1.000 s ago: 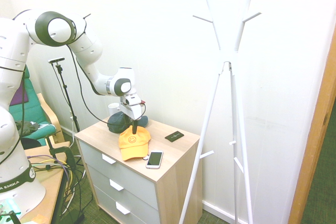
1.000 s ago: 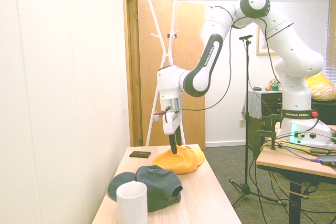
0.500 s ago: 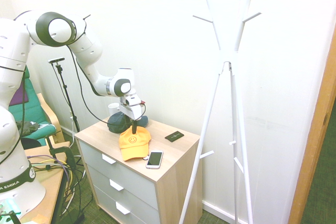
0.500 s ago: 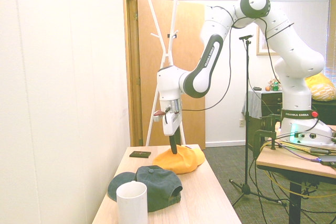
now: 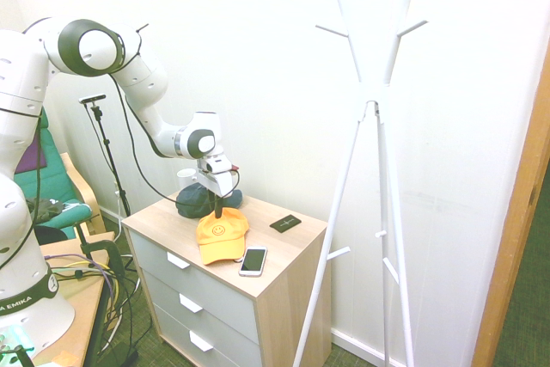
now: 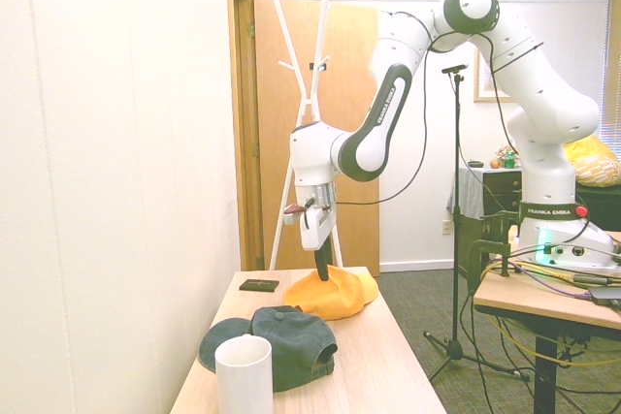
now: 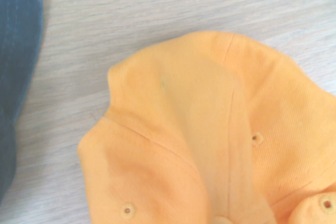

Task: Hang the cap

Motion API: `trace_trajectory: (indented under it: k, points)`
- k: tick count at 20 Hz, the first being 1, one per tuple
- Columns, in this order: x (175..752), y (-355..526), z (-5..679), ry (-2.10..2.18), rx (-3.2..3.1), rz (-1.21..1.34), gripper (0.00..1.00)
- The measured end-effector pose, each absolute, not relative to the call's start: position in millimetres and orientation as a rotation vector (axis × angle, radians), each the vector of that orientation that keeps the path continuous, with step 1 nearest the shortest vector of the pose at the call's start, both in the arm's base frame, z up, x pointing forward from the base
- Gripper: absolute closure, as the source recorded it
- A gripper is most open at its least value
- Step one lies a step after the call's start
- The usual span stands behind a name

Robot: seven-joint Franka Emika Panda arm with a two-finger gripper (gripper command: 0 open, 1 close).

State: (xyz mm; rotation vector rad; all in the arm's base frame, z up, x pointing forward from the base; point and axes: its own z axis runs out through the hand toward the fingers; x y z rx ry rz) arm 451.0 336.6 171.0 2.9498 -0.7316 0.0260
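The yellow-orange cap (image 5: 219, 236) with its black smiley lies on top of the wooden dresser (image 5: 163, 217), brim toward the front edge. My gripper (image 5: 218, 211) comes straight down onto the back of its crown. In the second exterior view the cap (image 6: 340, 296) rises to a small peak where the gripper (image 6: 321, 273) meets it. The wrist view shows the cap's (image 7: 210, 145) fabric puckered into folds. The jaws are about half open, still closing on that bunched cloth. A white coat rack (image 5: 369, 109) stands to the right of the dresser, its pegs bare.
A dark navy cap (image 6: 281, 336) and a white cup (image 6: 243, 375) sit on the dresser behind the orange one. A phone (image 5: 253, 260) lies by the brim, and a small black object (image 5: 285, 223) lies nearer the rack. A green chair stands at the left.
The fingers have drawn in on the cap's crown, and the fabric now stands up in a peak under them. The arm has barely moved.
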Motion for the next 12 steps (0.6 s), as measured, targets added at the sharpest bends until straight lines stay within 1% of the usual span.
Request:
trace_trajectory:
  k: [12]
  points:
    - [469.6, 323.8, 201.1, -0.838, 2.947, 0.099, 1.00]
